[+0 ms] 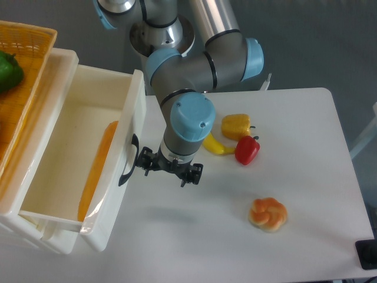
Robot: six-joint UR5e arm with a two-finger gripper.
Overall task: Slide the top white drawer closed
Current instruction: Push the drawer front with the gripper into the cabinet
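The top white drawer (70, 159) stood pulled well out of its cabinet (23, 233), its deep interior open to view from above, with an orange glow along the inside of its front wall — whether a reflection or an object could not be told. The closing had not visibly begun; judging by how much of the box was exposed, nearly the whole slide remained. Just beside the drawer front, the gripper (169, 168) hung close to the black handle (128, 160), near enough to be touching or almost so, though contact could not be confirmed. Seen from above under the wrist, its fingers were spread wide open. Farther from the drawer, on the table (306, 118), lay a yellow pepper (237, 125), a red pepper (247, 150), a banana (217, 145) and a pastry (268, 214) — none in the drawer's path. An orange basket (23, 41) sat on the cabinet behind the drawer.
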